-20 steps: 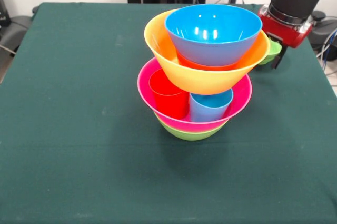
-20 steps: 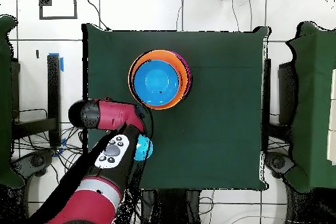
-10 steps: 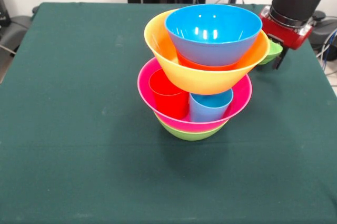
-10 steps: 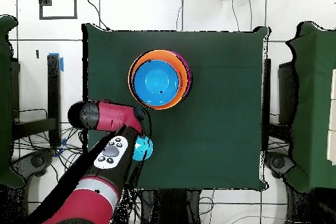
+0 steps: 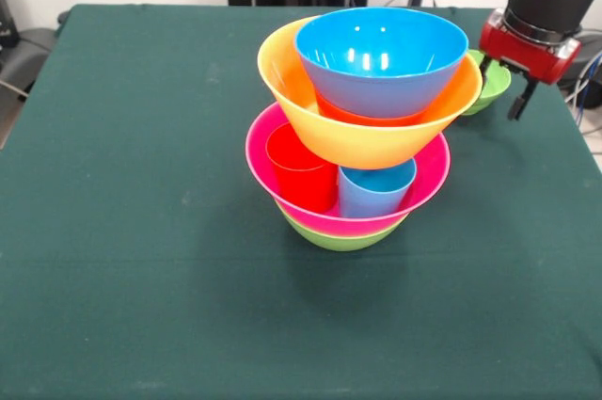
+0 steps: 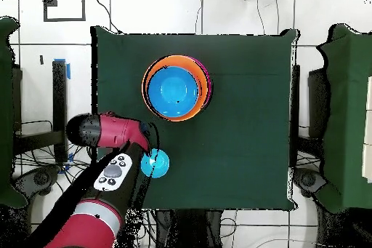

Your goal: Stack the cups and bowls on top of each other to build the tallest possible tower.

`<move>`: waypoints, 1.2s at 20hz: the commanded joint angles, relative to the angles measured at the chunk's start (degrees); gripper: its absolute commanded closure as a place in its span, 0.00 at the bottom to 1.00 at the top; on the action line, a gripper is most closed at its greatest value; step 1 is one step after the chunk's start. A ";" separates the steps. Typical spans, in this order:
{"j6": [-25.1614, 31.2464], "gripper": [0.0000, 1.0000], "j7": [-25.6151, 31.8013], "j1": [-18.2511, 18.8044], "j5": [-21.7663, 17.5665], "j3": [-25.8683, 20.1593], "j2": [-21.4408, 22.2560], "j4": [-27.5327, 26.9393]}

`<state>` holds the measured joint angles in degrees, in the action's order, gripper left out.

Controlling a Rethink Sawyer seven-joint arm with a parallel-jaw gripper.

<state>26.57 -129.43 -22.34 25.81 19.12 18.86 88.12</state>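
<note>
Bowls and cups form the tower [image 5: 362, 127] mid-worktop [image 5: 141, 259]. Beyond it, the gripper [image 5: 513, 89] fingers straddle the small green bowl [image 5: 491, 88]; I cannot tell whether they clamp it. Light, stiff, slippery plastic: pinch the rim.

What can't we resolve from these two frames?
- Gripper state: front view, the small green bowl sits behind it; overhead, the arm covers the gripper.
- Orange piece under the blue bowl: only a sliver shows, front view.
- Lower tower in the overhead view: the yellow-orange bowl hides the red cup and light blue cup.
- Yellow cup: seen in neither view.
</note>
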 commanded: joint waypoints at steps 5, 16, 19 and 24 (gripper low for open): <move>-0.13 0.00 -11.54 0.66 2.67 -6.60 -2.33 1.75; -1.52 0.00 -10.68 0.96 3.85 -7.43 -4.22 2.72; -1.00 0.00 -11.07 0.31 4.16 -7.43 -3.31 3.79; 1.81 0.00 -12.88 -1.76 4.78 -6.49 -0.89 5.27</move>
<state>26.57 -129.47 -22.83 28.57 19.07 17.14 89.31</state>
